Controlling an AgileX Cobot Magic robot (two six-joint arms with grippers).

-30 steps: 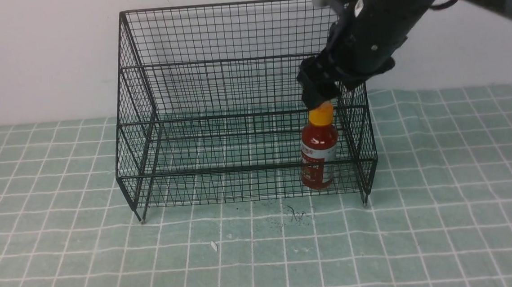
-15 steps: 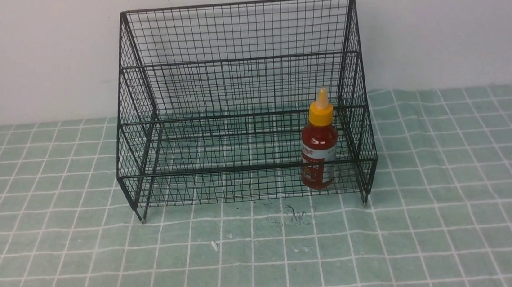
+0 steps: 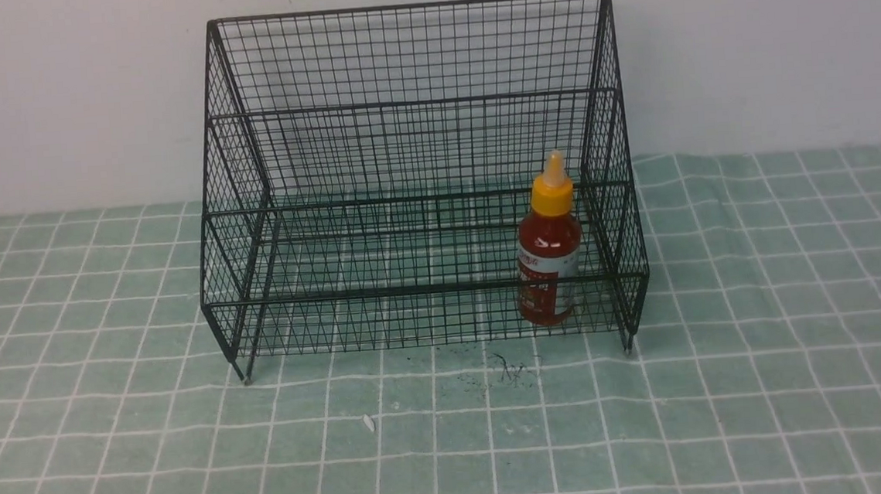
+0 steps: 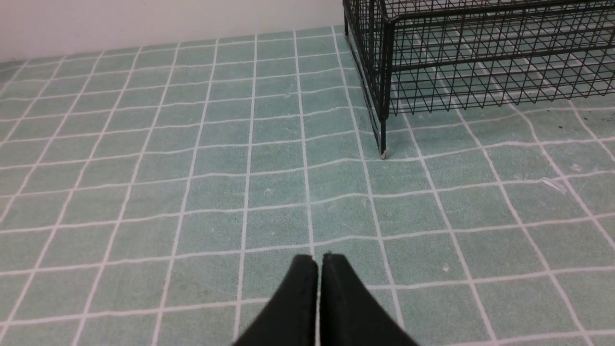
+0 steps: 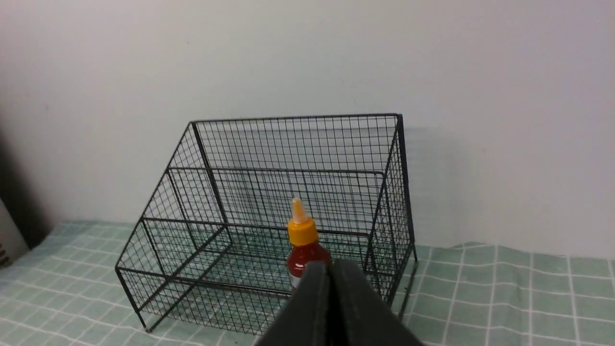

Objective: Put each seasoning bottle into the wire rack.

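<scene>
The seasoning bottle (image 3: 549, 251), dark red with a yellow-orange cap and pointed nozzle, stands upright in the lowest tier of the black wire rack (image 3: 411, 102), near its right side. It also shows in the right wrist view (image 5: 302, 240) inside the wire rack (image 5: 288, 144). My right gripper (image 5: 330, 265) is shut and empty, well back from the rack. My left gripper (image 4: 319, 259) is shut and empty above the cloth, off the rack's left front leg (image 4: 383, 144). Neither gripper shows in the front view.
A green checked cloth (image 3: 453, 432) covers the table, with dark specks (image 3: 507, 370) in front of the rack. A white wall stands behind the rack. A pale object (image 5: 7, 240) shows at the edge of the right wrist view.
One second ago my right gripper was over the bottle's cap inside the rack. It has since pulled out of the front view. The bottle stays standing in the rack.
</scene>
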